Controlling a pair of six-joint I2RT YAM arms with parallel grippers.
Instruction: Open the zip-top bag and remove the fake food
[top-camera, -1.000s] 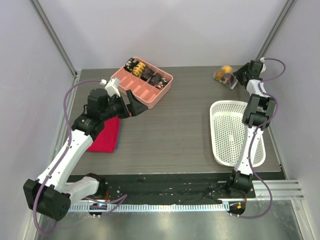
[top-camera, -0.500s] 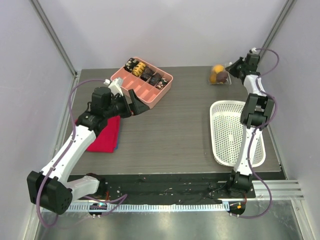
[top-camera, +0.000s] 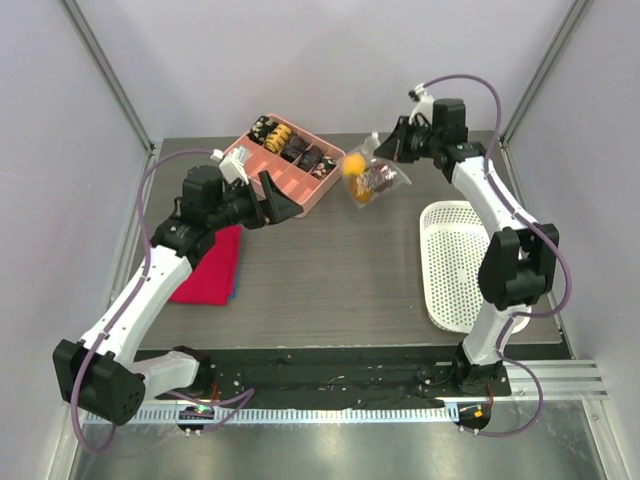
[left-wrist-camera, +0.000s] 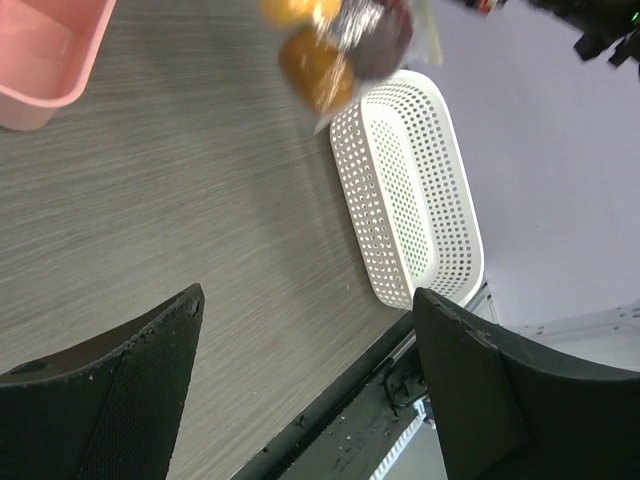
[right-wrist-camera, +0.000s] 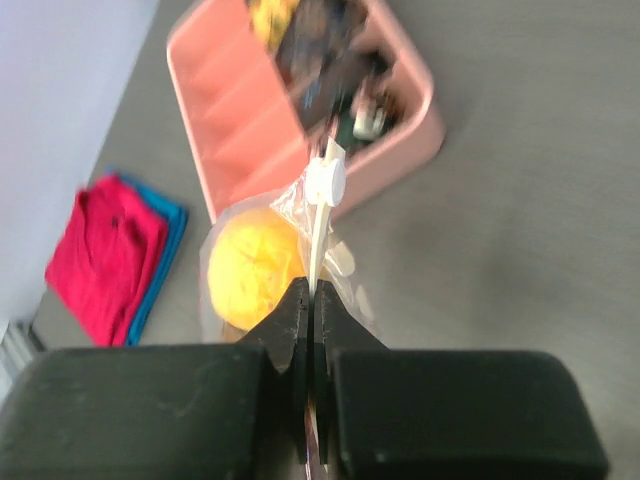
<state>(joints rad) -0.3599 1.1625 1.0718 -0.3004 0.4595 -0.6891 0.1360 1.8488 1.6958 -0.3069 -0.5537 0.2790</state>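
While the zip-top bag (top-camera: 377, 178) is held aloft, the right gripper (right-wrist-camera: 307, 300) is clamped flat on its thin upper edge. In the right wrist view the white zip strip (right-wrist-camera: 322, 222) is seen running out from between the shut jaws. The bag hangs below that pinch, over the table between the pink tray (top-camera: 335, 165) and the white basket (top-camera: 455, 262). The fake food is inside it, an orange piece (top-camera: 353, 163) beside a dark red-purple piece (top-camera: 379, 180).

The left gripper (top-camera: 285, 200) is spread wide and holds nothing, and it is pointed toward the bag from just beside the tray. In its own view the bag is caught only at the top edge, blurred. The red cloth (top-camera: 210, 265) lies under that arm and is not involved.

For the opening to go well, a second hold is judged necessary. The bag should be brought squarely between the left fingers (left-wrist-camera: 150, 380) and gripped there on plastic alone, close to the zip, not on the rounded pieces. The two holds should then be drawn apart gently, since crinkly film may well slip from a narrow pinch. The mouth is best kept upward so nothing tumbles out uncontrolled.
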